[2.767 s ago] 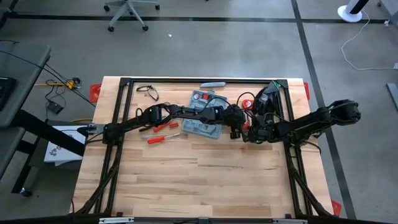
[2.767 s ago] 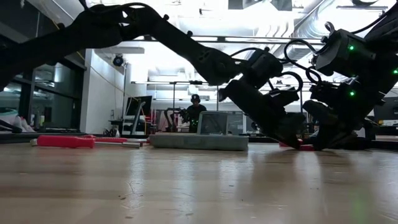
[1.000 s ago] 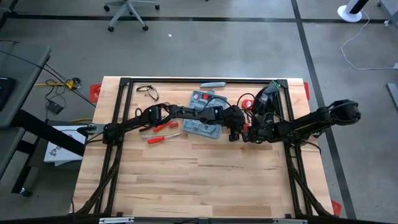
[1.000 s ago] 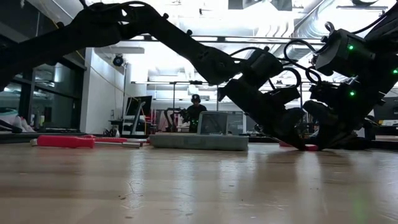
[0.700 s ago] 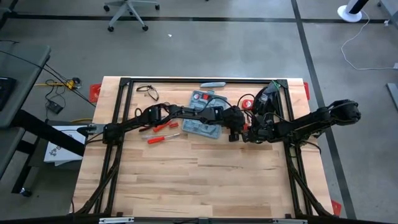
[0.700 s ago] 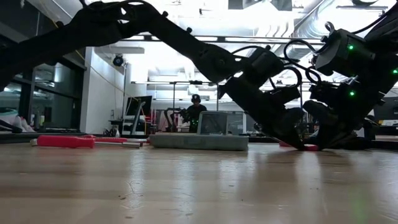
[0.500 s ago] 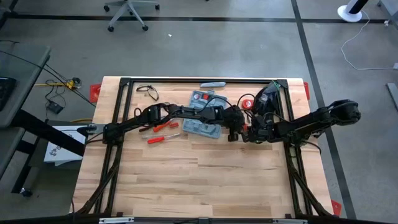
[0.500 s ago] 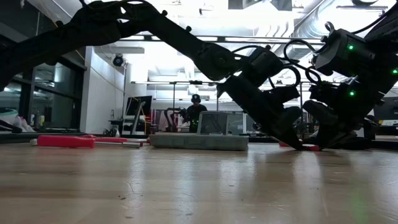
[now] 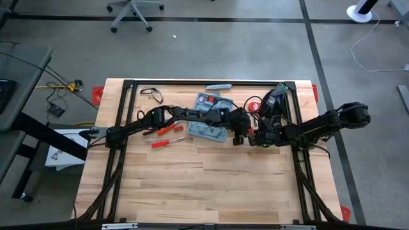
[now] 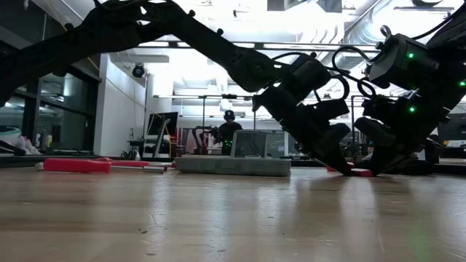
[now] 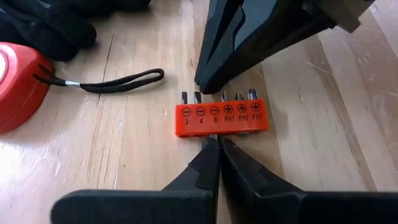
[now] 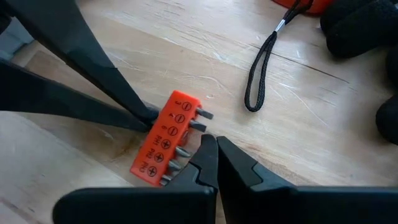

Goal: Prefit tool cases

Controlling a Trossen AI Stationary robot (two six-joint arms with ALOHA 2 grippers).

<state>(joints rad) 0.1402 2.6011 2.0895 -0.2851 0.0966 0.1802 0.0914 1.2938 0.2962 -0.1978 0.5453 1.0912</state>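
On the pale butcher-block wooden table (image 9: 192,185), with its long glued strips and fine scratches, the blue-grey rectangular hinged plastic tool case (image 9: 209,121) lies open and flat toward the far middle of the top, its moulded inside showing grey recesses and a spot of red; in the low view it shows as a low grey slab (image 10: 233,165). Both dark arms meet just to the right of the case over a small orange rectangular plastic bit holder (image 11: 221,119), a smooth block printed with slot and cross symbols and carrying a row of short grey metal bits along one long edge. The left gripper (image 11: 214,142), matte black with tapering wedge-shaped fingers, has its tips drawn together to a thin slit and resting against the plain long edge of the holder. The right gripper (image 12: 211,144), of the same shape, is pinched closed with nothing between its tips, which sit at the bit side of the holder among the metal shanks. Near the holder lies a thin black cord loop (image 11: 121,81) tied to a glossy red rounded plastic tape-measure body (image 11: 15,87). Left of the case, under the left arm, rest red-handled screwdrivers (image 9: 167,142) with slim steel shafts. A slim grey-blue bar (image 9: 218,86) lies at the far edge, and a pair of black-framed glasses (image 9: 151,93) sits toward the far left corner.
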